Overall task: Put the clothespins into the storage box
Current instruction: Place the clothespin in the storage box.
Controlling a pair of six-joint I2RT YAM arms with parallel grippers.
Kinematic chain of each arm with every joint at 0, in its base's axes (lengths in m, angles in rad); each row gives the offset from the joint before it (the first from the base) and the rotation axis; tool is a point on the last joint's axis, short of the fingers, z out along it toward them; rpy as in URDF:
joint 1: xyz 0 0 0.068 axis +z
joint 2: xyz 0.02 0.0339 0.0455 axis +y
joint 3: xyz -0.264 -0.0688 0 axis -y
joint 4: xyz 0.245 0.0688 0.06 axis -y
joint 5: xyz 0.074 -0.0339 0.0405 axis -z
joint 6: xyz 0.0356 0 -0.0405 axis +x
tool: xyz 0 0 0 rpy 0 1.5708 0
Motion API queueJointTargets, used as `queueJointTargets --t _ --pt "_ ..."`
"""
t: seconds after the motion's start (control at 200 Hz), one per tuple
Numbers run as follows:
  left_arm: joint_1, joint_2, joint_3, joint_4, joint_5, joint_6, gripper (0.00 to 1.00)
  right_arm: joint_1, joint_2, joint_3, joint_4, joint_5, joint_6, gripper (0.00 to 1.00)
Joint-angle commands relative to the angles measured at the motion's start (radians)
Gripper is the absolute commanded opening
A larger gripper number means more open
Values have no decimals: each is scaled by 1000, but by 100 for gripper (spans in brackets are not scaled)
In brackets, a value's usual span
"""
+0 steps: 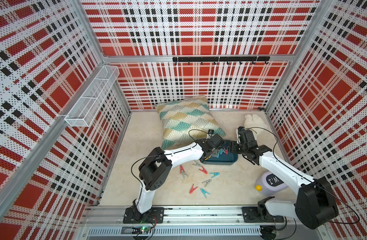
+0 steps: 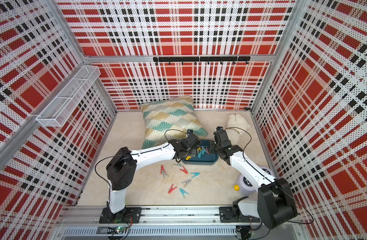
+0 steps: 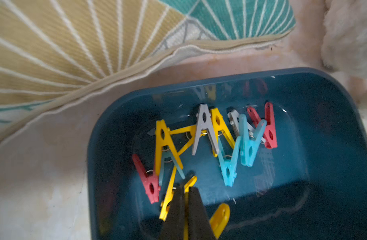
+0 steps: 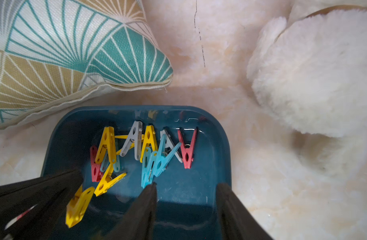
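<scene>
Shut tight on yellow clothespin [image 3: 218,218]: left gripper [image 3: 186,187], lower centre of frame, already above storage box [image 3: 323,124] floor, pin's long axis slanting lower right. Half-spread, empty, over same box: right gripper [image 4: 186,185]. Probably just release. Loose clothespins [image 1: 203,170] lower centre on table, nearer left arm.
</scene>
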Motion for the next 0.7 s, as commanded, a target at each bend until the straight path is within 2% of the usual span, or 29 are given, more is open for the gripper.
queueJointTargets --t 0.0,0.311,0.481,0.696 --pt "-10 55 31 -8 28 42 0 -7 -18 -11 -9 -1 9 53" --pt "-19 65 15 -41 34 65 6 -51 -33 25 -42 -3 -24 53" --pt "-19 22 31 -50 18 62 18 -61 -40 53 -58 -2 -37 53" --pt "-5 -61 63 -80 -25 60 20 -63 -31 85 -73 1 -52 53"
